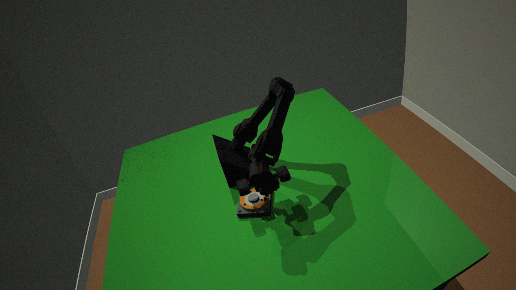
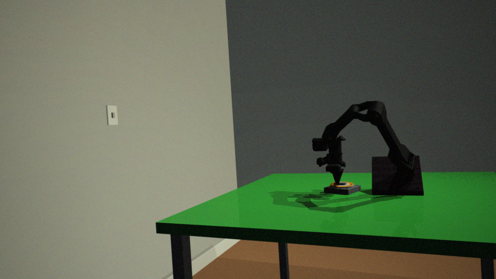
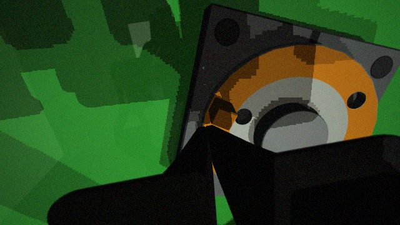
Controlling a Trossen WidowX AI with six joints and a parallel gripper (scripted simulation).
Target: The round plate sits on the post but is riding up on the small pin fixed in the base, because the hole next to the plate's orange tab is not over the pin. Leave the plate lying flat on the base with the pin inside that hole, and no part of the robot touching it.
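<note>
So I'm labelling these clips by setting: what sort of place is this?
Most likely a bare indoor test room: a green table carrying a black arm with its pincer over a small base, plain walls with a wall switch, and a brown floor.

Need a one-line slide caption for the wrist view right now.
Shut gripper tip at the orange tab of the round plate, which sits around the post on the dark base.

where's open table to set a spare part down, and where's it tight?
Open green top: the wide stretch left of the base toward the table's near-left edge, and the right side beyond the arm's shadow. Tight: the strip between base and robot pedestal, and where the shut gripper sits at the plate's orange tab.
</note>
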